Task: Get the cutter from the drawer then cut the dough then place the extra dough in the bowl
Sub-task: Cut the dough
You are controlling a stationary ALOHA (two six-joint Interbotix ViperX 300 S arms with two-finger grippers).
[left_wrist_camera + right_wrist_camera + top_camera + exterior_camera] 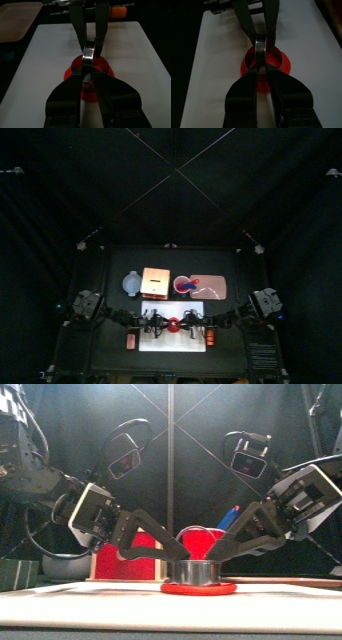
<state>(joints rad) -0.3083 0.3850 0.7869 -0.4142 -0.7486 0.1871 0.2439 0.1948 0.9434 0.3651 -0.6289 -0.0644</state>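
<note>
The round metal cutter (198, 572) stands pressed into the flat red dough disc (198, 589) in the middle of the white cutting board (171, 342). My left gripper (174, 560) comes in from the left and is shut on the cutter's near rim (87, 75). From the opposite side my right gripper (225, 556) is shut on the rim (261, 72). In both wrist views the two pairs of jaws meet tip to tip over the dough (282, 63). The inside of the cutter is in view.
Behind the board stand the blue-grey bowl (131, 282), the wooden box (155, 281) with its red drawer front (118, 565), and the pink tray (214, 286) beside the red cup (203, 540) with toy knives.
</note>
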